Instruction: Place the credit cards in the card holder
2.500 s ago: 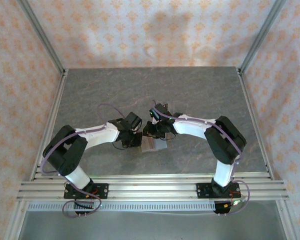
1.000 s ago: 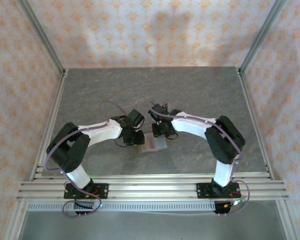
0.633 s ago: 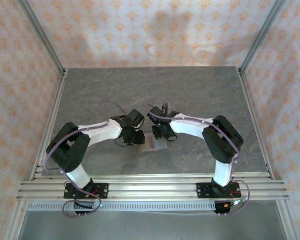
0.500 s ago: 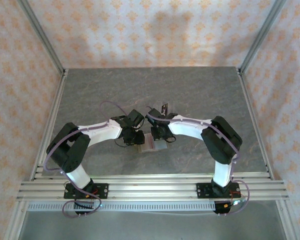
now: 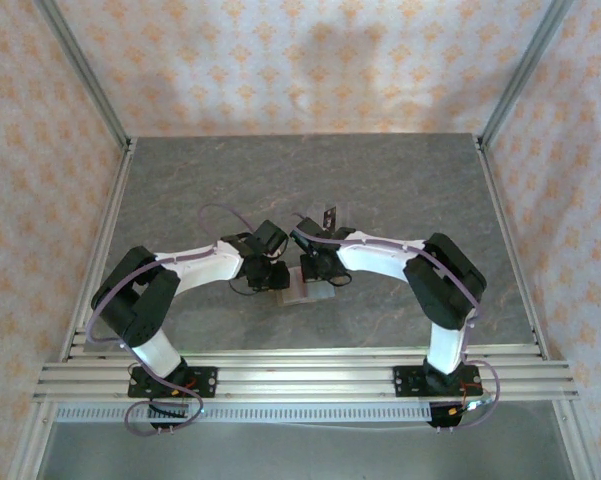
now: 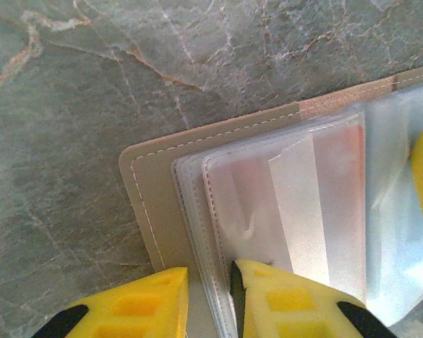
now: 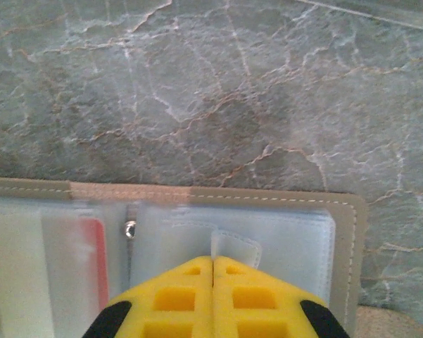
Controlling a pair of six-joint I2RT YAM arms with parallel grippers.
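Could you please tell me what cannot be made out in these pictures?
- Left wrist view: the left claw straddles the edge of the sleeves and is cut off by the frame's bottom, so its grip is unclear.
- Right wrist view: the shut right claw hides whether it pinches the clear flap.
- Right wrist view: frosted plastic blurs the red card, so the count is unclear.
- Top view: both claws cover part of the wallet.

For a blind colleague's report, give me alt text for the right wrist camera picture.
The shut, yellow right gripper meets a clear sleeve flap of the open card holder on a grey marble table. A red card sits in a sleeve at the picture's left.
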